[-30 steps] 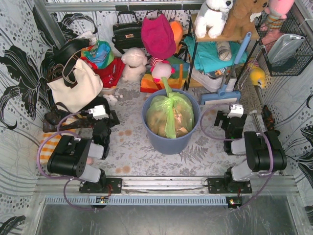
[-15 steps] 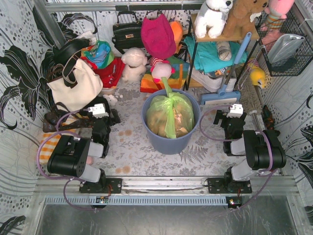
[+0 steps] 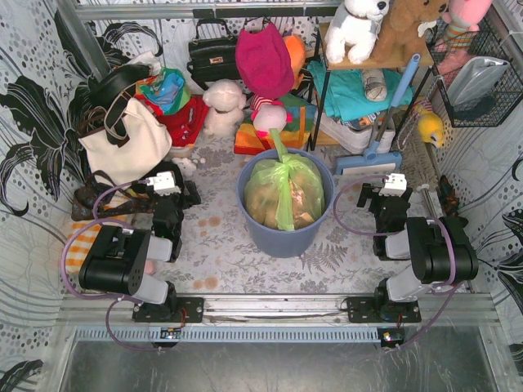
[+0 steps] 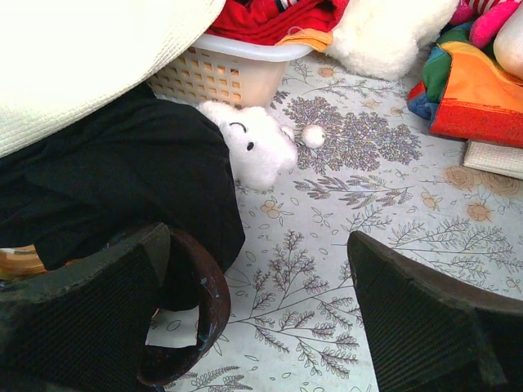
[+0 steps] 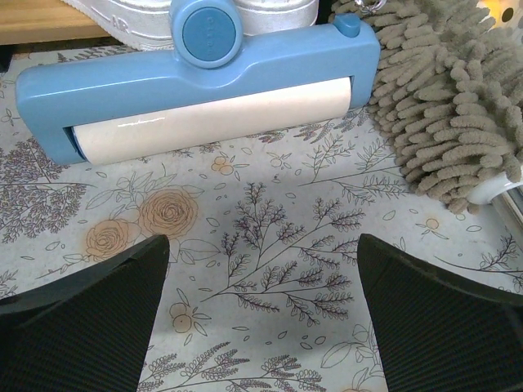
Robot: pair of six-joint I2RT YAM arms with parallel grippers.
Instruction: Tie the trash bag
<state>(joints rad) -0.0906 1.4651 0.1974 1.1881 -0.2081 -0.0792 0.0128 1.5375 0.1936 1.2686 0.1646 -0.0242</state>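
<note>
Floral-print table (image 3: 221,261), clutter piled along the far edge; barely anything's been changed in the last second, just both grippers nudged very slightly; they are spread wide, nothing held, so the tying isn't being advanced. The trash bag (image 3: 286,192) is sat in the blue bin (image 3: 282,241) mid-table, untouched; neck bunched, green tail poking up, knot can't be confirmed.
</note>
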